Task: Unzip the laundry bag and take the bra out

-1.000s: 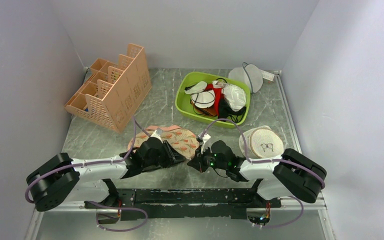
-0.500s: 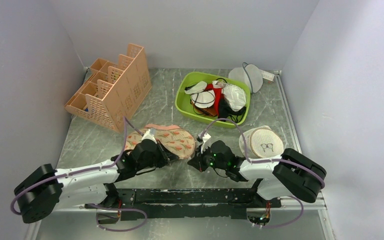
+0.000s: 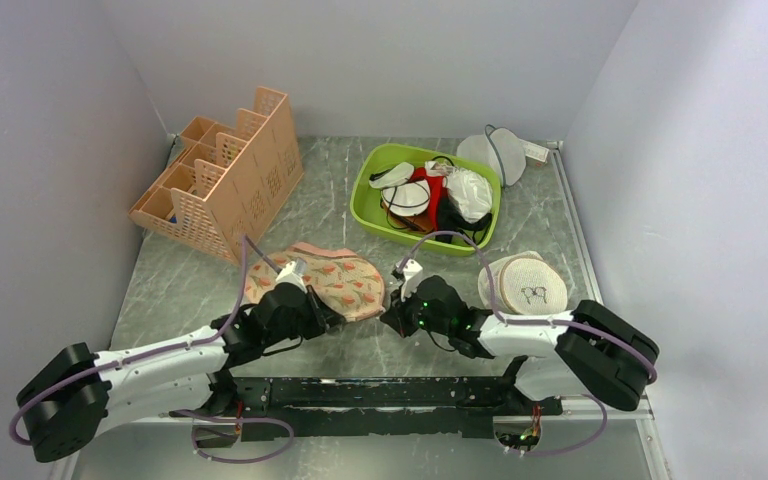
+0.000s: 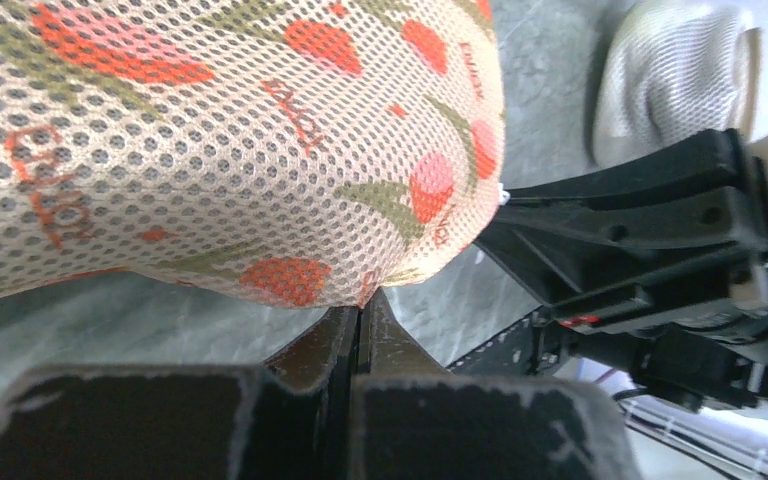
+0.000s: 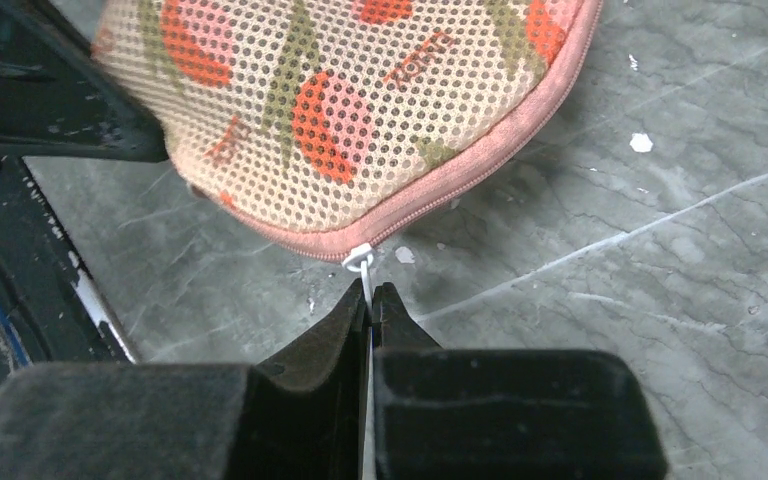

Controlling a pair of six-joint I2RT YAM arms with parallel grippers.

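The laundry bag (image 3: 335, 280) is a beige mesh pouch with red-and-green print and pink zip trim, lying on the table before both arms. My left gripper (image 3: 322, 312) is shut on the bag's near edge (image 4: 360, 296). My right gripper (image 3: 392, 318) is shut on the white zip pull (image 5: 360, 262) at the bag's right end, where the pink zipper (image 5: 480, 170) looks closed. The bag fills the top of the left wrist view (image 4: 210, 150) and the right wrist view (image 5: 350, 110). The bra does not show outside the bag; a black garment (image 3: 452, 218) lies in the green tub.
A green tub (image 3: 372, 180) of garments stands behind the bag. A round beige mesh disc (image 3: 530, 285) lies behind my right arm. A white round pouch (image 3: 492, 155) leans at the back. A peach organiser (image 3: 225, 180) stands at the back left.
My left arm has moved a little left, pulling the bag's near edge; the bag has shifted slightly left. My right gripper moved a little forward, staying at the zip pull.
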